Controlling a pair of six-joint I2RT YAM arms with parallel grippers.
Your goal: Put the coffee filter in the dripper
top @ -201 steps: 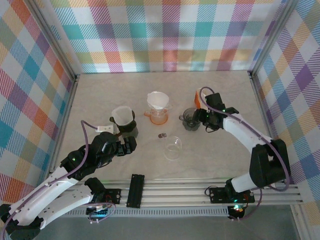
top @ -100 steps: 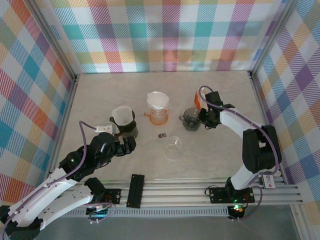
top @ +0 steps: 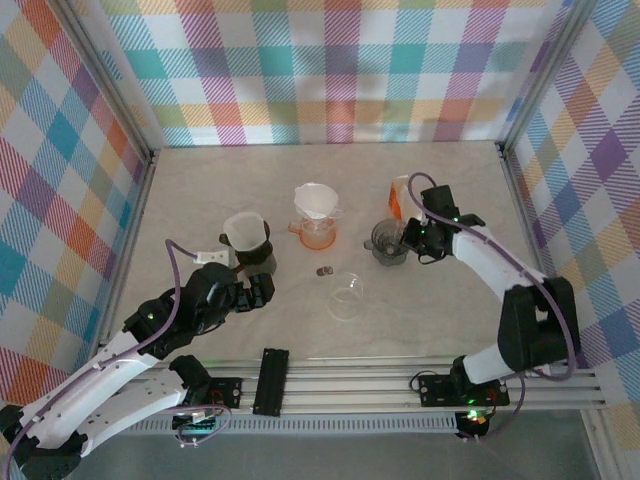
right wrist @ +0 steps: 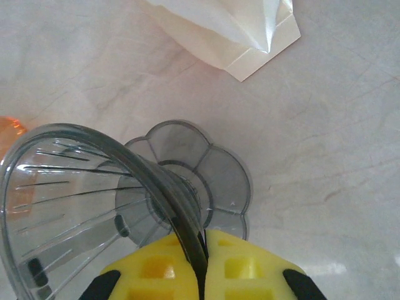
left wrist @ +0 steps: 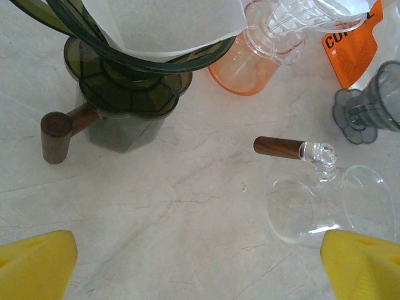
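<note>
My right pincer is clamped on the rim of the grey dripper. The filter pack lies just beyond it. My left pincer gapes wide, well away.

The right gripper is closing its jaws onto the rim of the grey dripper, now pinching the clear wall where a second ago they were standing apart beside it. The dripper seems to be tipping and sliding a little rightwards on the worktop, though the overhead view is too small to be sure
</note>
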